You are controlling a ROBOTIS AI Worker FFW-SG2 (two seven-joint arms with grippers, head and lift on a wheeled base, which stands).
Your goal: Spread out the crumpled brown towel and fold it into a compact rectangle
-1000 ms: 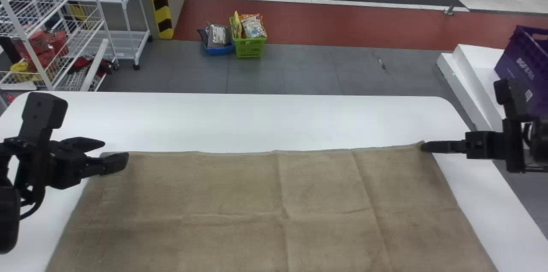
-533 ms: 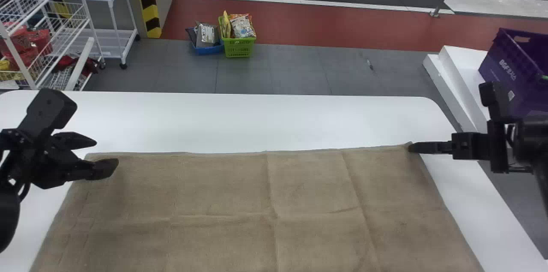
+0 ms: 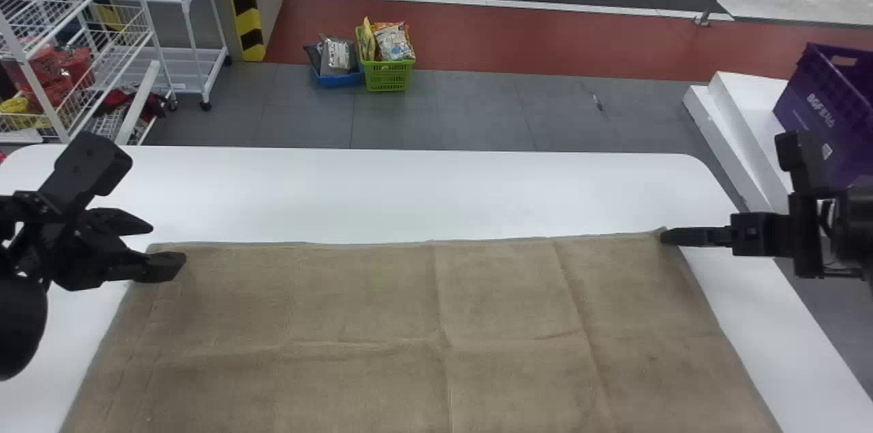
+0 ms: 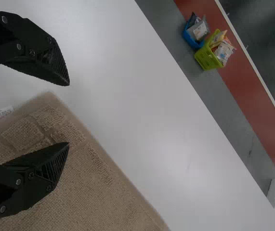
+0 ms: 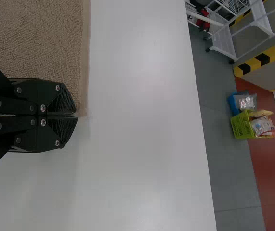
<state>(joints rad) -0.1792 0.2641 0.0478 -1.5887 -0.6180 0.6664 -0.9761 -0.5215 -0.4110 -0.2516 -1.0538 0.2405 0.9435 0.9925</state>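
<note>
The brown towel [image 3: 368, 324] lies spread flat on the white table, creased lengthwise and crosswise, its far edge nearly straight. At its far left corner my left gripper [image 3: 164, 244] is open. In the left wrist view, that gripper [image 4: 69, 114] has one finger over the towel [image 4: 94, 178] and the other above bare table, with the corner between them and a white label near it. My right gripper [image 3: 663, 236] sits at the far right corner; in the right wrist view this gripper [image 5: 75, 115] is shut on the corner of the towel [image 5: 36, 43].
The white table [image 3: 409, 194] extends past the towel's far edge and along both sides. Beyond it on the floor are a green basket [image 3: 387, 76] and a blue one [image 3: 339, 80]. A wire rack [image 3: 146, 58] stands far left, a purple crate [image 3: 815, 102] far right.
The head view has swayed sideways a little. My left gripper has tilted and shifted slightly left at its corner, still open. The right one has stayed at its corner, and the towel lies as before.
</note>
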